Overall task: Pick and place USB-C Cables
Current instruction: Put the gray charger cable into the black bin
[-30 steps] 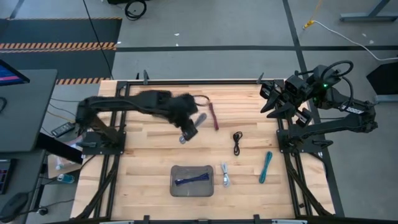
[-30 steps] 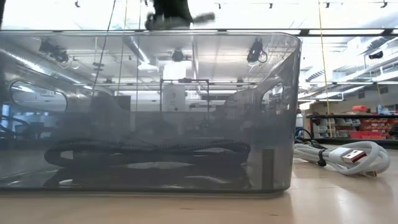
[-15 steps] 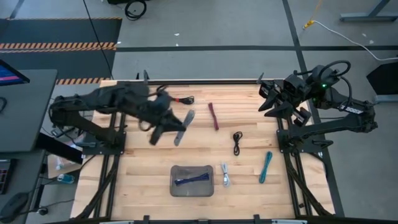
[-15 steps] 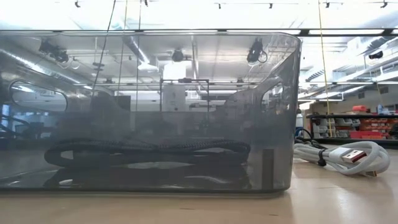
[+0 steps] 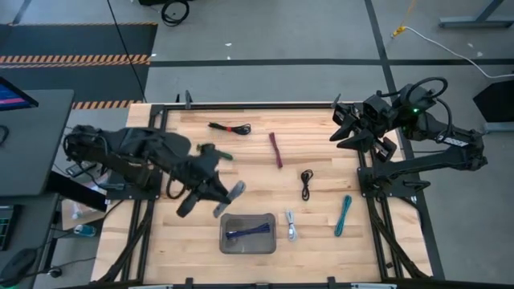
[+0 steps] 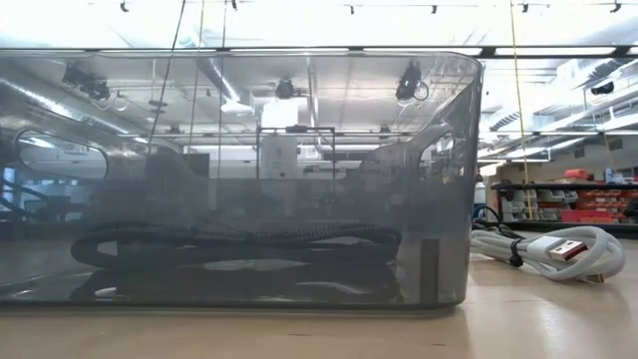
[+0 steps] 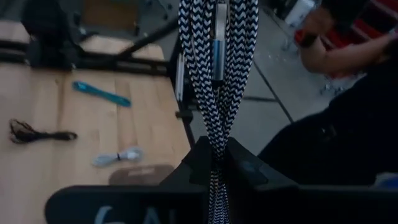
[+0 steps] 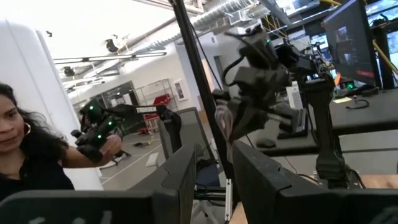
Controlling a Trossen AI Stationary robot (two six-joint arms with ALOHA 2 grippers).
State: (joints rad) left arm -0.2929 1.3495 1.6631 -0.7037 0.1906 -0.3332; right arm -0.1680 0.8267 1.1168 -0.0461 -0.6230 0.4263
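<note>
The left gripper [image 7: 217, 163] had its fingers [image 7: 245, 168] clamped on a black-and-white braided cable [image 7: 217, 56], hovering just beside the grey tray [image 5: 248, 244], which held a dark cable [image 5: 247, 233]. The right gripper [image 5: 347, 128], fingers spread, waited at the worktop [image 5: 177, 249] edge.

The left gripper [image 5: 210, 193], clamped on the grey cable [image 5: 226, 198], has swung from mid-table toward the near side, now just beside the tray [image 5: 225, 241]; the black-red cable [image 5: 230, 128] and green cable [image 5: 218, 152] are uncovered.
</note>
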